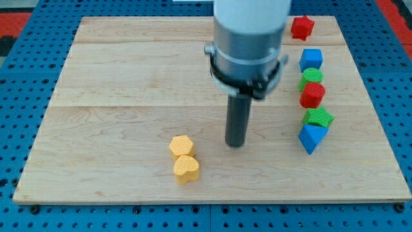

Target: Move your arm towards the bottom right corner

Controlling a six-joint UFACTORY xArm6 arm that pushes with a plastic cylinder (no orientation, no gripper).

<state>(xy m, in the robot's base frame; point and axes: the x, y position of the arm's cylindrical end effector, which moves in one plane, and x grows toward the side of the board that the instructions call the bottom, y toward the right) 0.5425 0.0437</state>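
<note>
Resting on bare board (116,77), my tip (235,144) (touching no block).

No writing, label, brand, number or sign can be read anywhere, neither on the wooden surface (129,77) nor on the coloured blocks.

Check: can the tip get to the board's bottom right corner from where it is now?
Probably yes. My tip sits mid-board, right of the yellow blocks. The blue block ending the right-hand column lies above a straight diagonal to the bottom right corner, so that path looks free.
</note>
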